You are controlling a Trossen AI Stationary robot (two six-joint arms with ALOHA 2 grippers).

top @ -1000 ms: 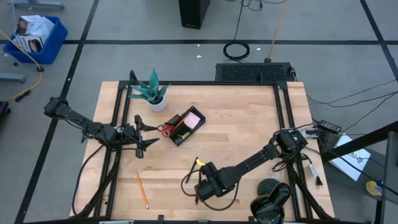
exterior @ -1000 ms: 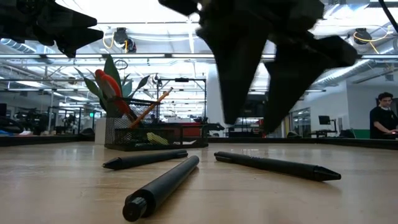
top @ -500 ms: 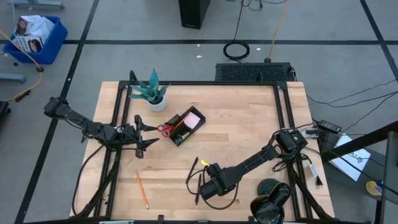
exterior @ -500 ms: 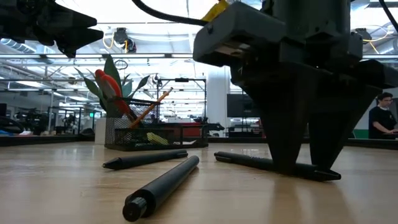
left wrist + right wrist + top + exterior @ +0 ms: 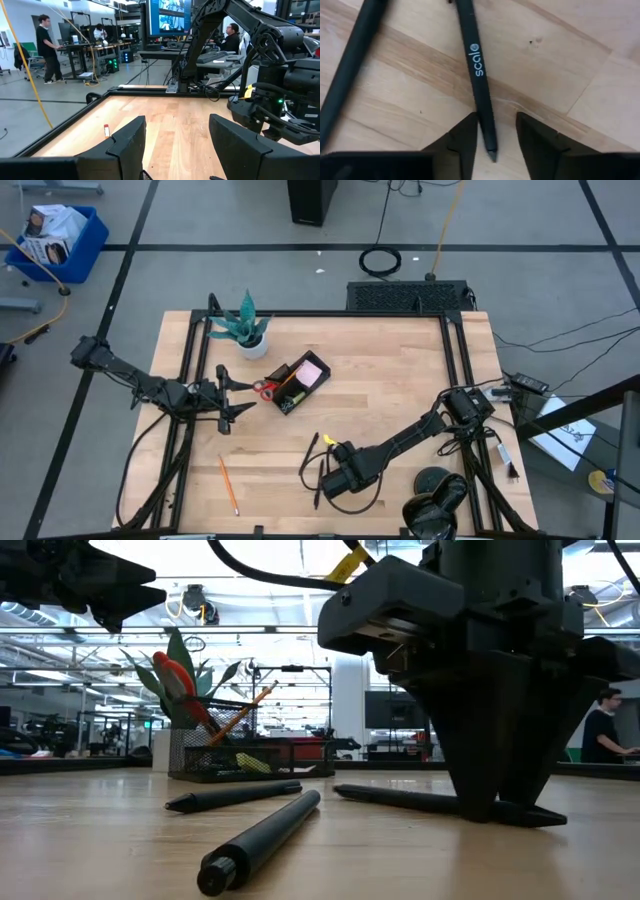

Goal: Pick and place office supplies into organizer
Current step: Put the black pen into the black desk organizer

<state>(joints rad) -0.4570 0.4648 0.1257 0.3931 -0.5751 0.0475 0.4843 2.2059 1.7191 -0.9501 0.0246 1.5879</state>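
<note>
Pens first. High view: right gripper (image 5: 322, 483) is down at the near middle of the bare wooden table (image 5: 400, 390), over slim black pens lying flat. The black rectangular mesh organizer (image 5: 296, 384) sits well apart, toward the far left, already holding red-handled scissors (image 5: 266, 389), a pink square sticky-note pad (image 5: 312, 370) and an orange pencil. One more orange pencil (image 5: 228, 485) lies loose near the front left. Left gripper (image 5: 232, 394) waits beside the organizer.

Low view: three black pens counted on the wood; the right gripper's fingers straddle the rightmost pen (image 5: 440, 804), tips at the tabletop.

Left wrist view: fingers set apart, nothing between them.

Right wrist view: fingers narrow on either side of the printed pen, not clearly pinching.

Judgement: grasp step in hand; next calls for closing fully, lifting, carrying to the organizer.
</note>
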